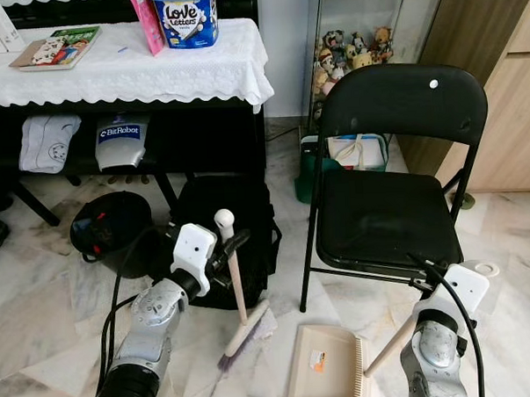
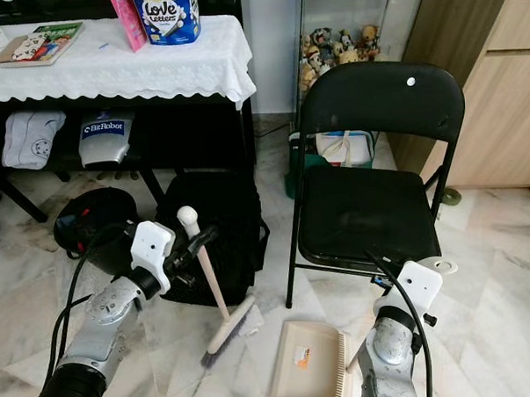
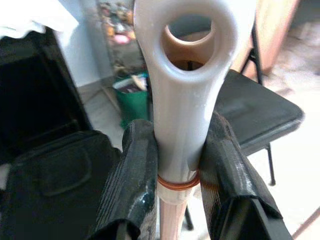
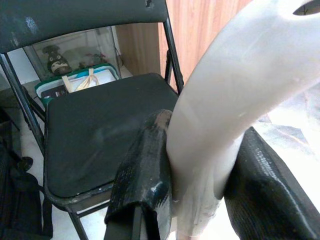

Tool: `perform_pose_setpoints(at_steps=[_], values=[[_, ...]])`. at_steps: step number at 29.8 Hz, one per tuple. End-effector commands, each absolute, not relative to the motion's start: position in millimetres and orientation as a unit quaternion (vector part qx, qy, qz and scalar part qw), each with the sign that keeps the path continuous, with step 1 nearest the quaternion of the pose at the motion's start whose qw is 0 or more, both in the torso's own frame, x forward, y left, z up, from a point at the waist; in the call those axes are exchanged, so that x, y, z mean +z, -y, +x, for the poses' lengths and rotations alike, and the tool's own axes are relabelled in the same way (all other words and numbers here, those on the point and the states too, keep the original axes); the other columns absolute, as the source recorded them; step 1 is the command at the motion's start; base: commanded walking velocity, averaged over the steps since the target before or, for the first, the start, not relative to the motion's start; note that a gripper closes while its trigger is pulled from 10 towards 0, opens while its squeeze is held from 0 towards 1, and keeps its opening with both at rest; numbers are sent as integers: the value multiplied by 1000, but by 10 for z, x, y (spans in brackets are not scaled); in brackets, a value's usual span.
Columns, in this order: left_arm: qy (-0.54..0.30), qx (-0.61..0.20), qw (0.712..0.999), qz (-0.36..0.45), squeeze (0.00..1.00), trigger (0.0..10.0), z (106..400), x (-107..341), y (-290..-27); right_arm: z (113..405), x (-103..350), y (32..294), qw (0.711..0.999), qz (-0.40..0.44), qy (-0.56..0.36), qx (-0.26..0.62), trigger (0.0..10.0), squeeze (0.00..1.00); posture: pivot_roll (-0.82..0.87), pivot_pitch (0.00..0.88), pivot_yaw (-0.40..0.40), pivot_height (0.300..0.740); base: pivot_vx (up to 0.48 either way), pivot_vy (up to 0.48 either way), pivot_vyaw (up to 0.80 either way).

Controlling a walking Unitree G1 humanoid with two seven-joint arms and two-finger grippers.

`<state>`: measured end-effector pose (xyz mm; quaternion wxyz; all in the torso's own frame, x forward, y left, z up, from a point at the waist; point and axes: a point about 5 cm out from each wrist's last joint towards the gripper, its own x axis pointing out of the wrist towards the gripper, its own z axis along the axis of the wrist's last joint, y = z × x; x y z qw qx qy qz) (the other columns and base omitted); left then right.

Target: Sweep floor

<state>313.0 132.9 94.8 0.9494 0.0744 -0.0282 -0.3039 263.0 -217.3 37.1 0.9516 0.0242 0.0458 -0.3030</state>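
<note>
A small broom [image 1: 238, 301] with a pale wooden handle and white end cap stands tilted on the marble floor, its lilac bristles [image 1: 245, 338] touching the tiles. My left gripper [image 1: 230, 250] is shut on the handle just below the cap; its black fingers [image 3: 135, 175] clamp the white grip. A beige dustpan [image 1: 323, 366] lies flat on the floor to the right of the bristles, its comb edge on its right side. My right gripper [image 4: 200, 190] is shut on the dustpan's white handle [image 4: 235, 100], low at the front right.
A black folding chair [image 1: 389, 189] stands just behind the dustpan. A black backpack [image 1: 223, 235] and a black bucket [image 1: 117, 231] sit behind the broom, under a table with a white lace cloth [image 1: 127, 68]. A glass cabinet and a green bin [image 1: 308, 175] stand beyond.
</note>
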Motion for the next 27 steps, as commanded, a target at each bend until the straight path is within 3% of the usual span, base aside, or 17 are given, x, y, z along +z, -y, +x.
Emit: perform_pose_setpoints(at_steps=[1,10,27], values=[[10,-319,944,79,0,10000,3124,909,-1354,2636,350,2126,953,32,-50,-299,10000,0,-30,115,60,740,0,0,0],[-13,-349,933,88,0,10000,3102,899,-1443,2642,343,2125,952,34,-52,-300,10000,0,-24,117,61,740,0,0,0],[-75,-373,914,140,0,10000,2998,1063,-1997,2675,350,2139,953,33,-52,-297,10000,0,-13,108,51,740,0,0,0]])
